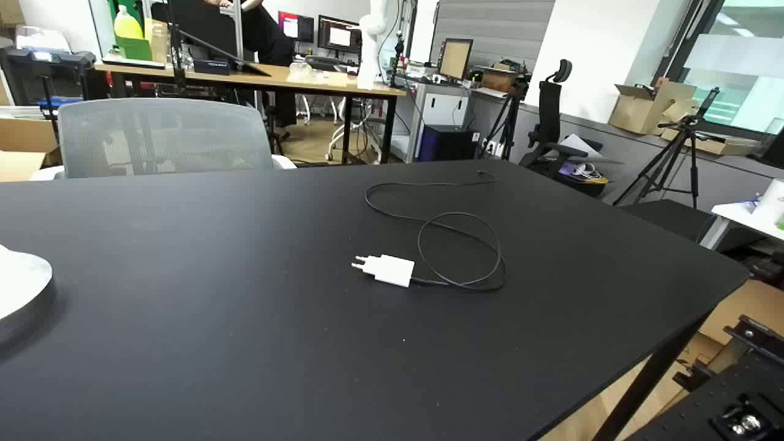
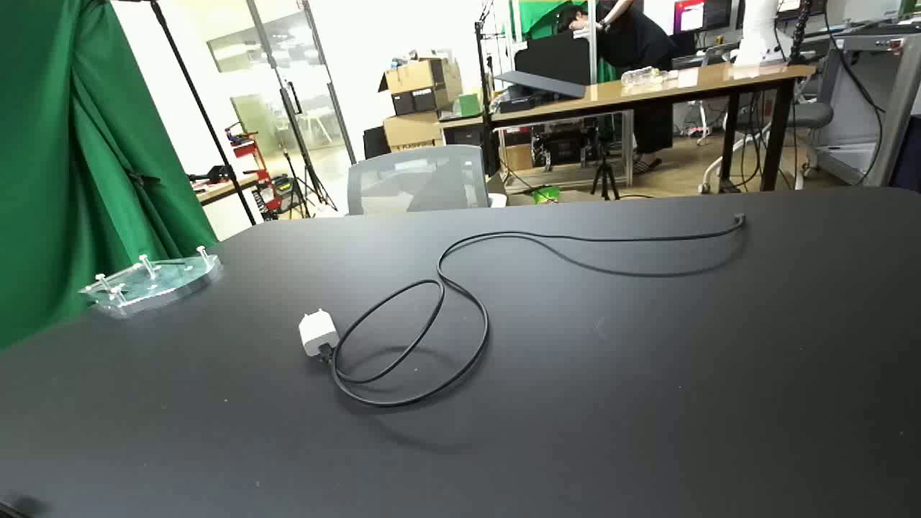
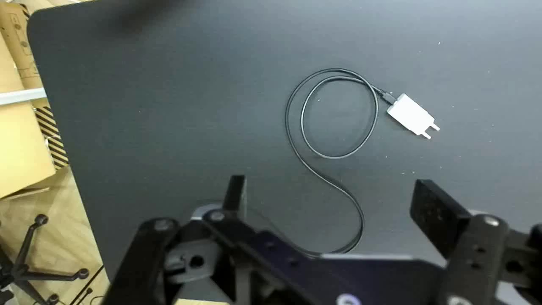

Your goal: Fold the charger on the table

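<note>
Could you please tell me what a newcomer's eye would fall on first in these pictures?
Probably the white charger, bright against the dark table in both exterior views, with its black cable looped beside it. The green curtain at the left of an exterior view would draw the eye, as would the open pincer low in the wrist view.

In the wrist view the gripper [image 3: 331, 192] is chiefly black, built of angular links [image 3: 142, 260] with rounded ends. On the left, its narrow pad [image 3: 234, 195] has a greyer inner face; on the right, a broader black pad [image 3: 436, 214] shows faint mottling. Silvery round fasteners [image 3: 491, 220] sit at several joints. Near left, a grey metal plate [image 3: 207, 254] bears a round dark hole and a curved mark too blurred to read. The middle section [image 3: 364, 277] has a deep purple-blue tint, with a pale strip along its far edge.
</note>
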### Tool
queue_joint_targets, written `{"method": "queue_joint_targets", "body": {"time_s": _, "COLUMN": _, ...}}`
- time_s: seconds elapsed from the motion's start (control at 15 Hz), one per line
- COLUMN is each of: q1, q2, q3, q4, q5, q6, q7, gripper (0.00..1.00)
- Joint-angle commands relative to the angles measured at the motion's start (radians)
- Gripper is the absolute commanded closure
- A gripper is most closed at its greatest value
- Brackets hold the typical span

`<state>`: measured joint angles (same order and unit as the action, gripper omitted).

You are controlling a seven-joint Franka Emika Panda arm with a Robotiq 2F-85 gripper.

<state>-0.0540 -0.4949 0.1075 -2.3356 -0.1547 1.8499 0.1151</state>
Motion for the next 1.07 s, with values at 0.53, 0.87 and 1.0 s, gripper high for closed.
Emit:
{"method": "queue_joint_targets", "body": {"time_s": 0.53, "q1": 0.020, "q2": 0.002, "q3": -0.016, "q4": 0.003, "q5": -0.008, "q6": -0.003, "q7": 0.008, "gripper": 0.00}}
{"method": "queue_joint_targets", "body": {"time_s": 0.87, "q1": 0.052, "q2": 0.020, "q3": -0.051, "q4": -0.026, "q5": 0.032, "q6": 0.139, "q7": -0.076, "gripper": 0.00}}
{"method": "queue_joint_targets", "body": {"time_s": 1.0, "q1": 0.085, "q2": 0.049, "q3": -0.079, "q4": -0.045, "q5": 0.067, "q6": 0.213, "q7": -0.202, "gripper": 0.00}}
